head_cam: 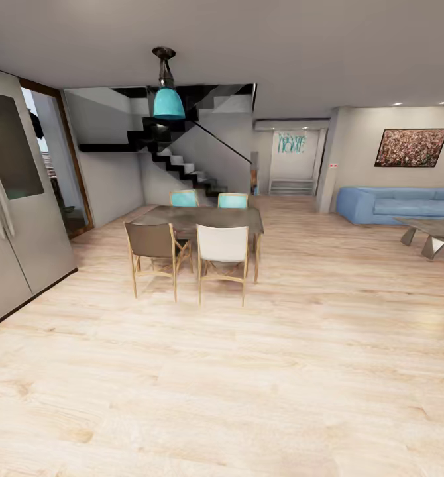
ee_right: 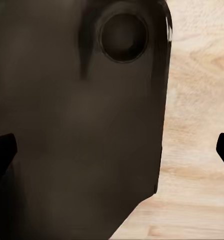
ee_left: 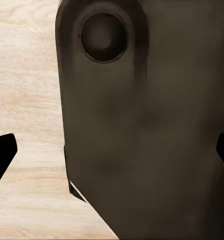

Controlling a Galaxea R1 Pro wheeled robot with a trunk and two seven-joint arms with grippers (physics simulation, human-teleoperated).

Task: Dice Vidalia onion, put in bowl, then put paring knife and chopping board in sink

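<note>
Head view: dining table [head_cam: 209, 217] with four chairs on the wood floor [head_cam: 281, 371]; blue sofa [head_cam: 401, 204] far right. Both grippers [ee_left: 112, 150] [ee_right: 112, 150] spread wide, holding nothing, over a dark robot panel [ee_left: 142, 125].

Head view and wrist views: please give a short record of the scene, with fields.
room: open dining and living area, wooden floor
dining table: four chairs around it
lamp: teal, hanging above the table
stairs: behind the table
sofa: blue, at the right wall
left gripper: open, nothing held
right gripper: open, nothing held
</note>
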